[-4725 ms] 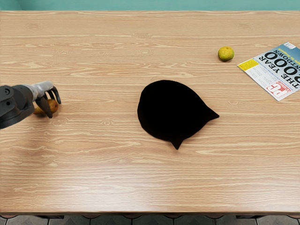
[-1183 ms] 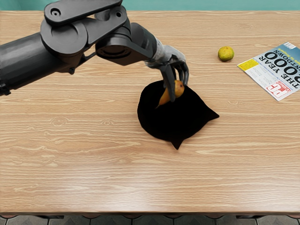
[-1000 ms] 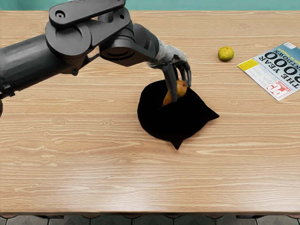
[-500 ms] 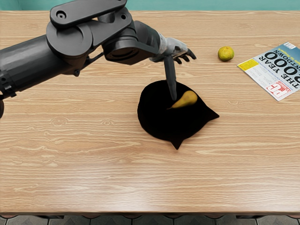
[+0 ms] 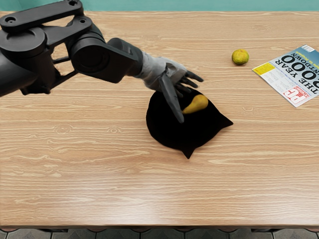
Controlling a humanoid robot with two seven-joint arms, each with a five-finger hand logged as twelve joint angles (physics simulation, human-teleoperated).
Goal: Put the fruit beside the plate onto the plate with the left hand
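Note:
A yellow pear [image 5: 195,104] lies on its side on the black plate [image 5: 174,132], in the plate's upper right part. My left hand [image 5: 178,88] hovers just left of the pear with its fingers spread and nothing in them; one long finger reaches down over the plate. The dark left arm [image 5: 75,50] stretches in from the upper left. No right arm shows.
A small yellow-green citrus fruit [image 5: 239,57] sits on the wooden table [image 5: 99,169] at the upper right. Beside it, at the right edge, lies a magazine [image 5: 294,73].
The left hand carried the pear from the table's left side to the plate, let go of it there, and has since pulled back to the left and lowered. The pear lies still.

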